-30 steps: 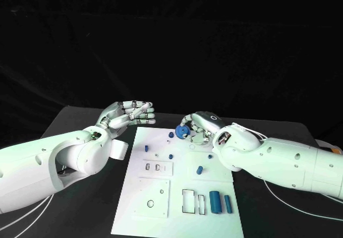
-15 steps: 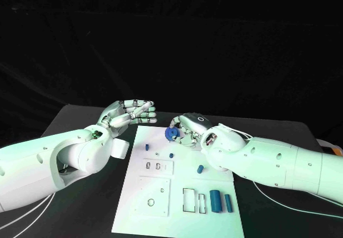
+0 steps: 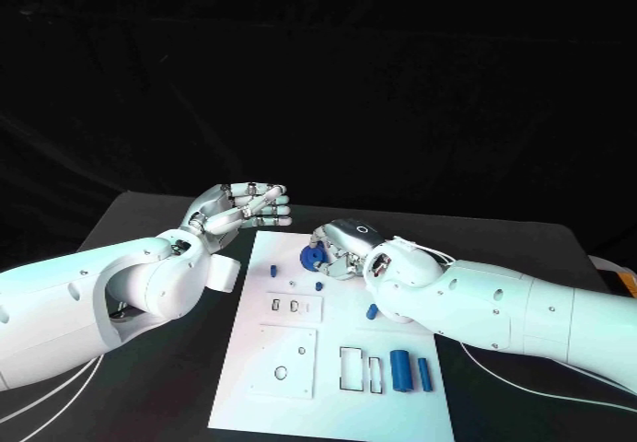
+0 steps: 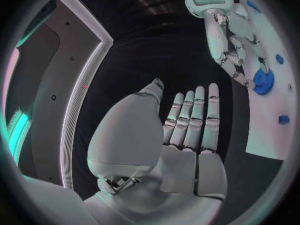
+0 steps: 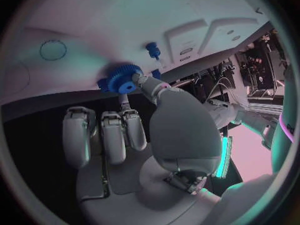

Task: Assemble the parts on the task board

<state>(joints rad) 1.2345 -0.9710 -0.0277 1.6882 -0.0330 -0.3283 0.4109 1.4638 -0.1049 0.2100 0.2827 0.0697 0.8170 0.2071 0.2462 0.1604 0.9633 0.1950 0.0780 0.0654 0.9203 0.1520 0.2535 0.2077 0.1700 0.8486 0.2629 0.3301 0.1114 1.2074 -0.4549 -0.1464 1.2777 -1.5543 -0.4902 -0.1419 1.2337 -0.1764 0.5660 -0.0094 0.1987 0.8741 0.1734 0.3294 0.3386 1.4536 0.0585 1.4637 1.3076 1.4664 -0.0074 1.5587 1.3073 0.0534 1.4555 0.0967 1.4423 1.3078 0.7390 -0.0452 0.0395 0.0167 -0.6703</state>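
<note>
The white task board [image 3: 295, 373] lies in the middle of the black table. My right hand [image 3: 340, 247] hangs over its far end and pinches a blue gear [image 3: 313, 260] between thumb and finger. In the right wrist view the gear [image 5: 121, 79] sits close against the board [image 5: 81, 30], near a small blue peg [image 5: 152, 49]. My left hand [image 3: 244, 208] is raised beyond the board's far left corner, fingers stretched out with nothing in them [image 4: 187, 135]. The left wrist view also shows the right hand [image 4: 228, 40] with the gear [image 4: 262, 81].
On the board stand a blue peg [image 3: 272, 272], a small blue stud [image 3: 320, 285] and a blue piece [image 3: 372, 311] by my right forearm. Two blue cylinders [image 3: 399, 371] lie near the front right, beside dark rectangular slots [image 3: 352, 369]. A round hole [image 3: 280, 372] lies front left.
My right hand has carried the gear leftward and down toward the far end of the board. The left hand has stayed where it was.
</note>
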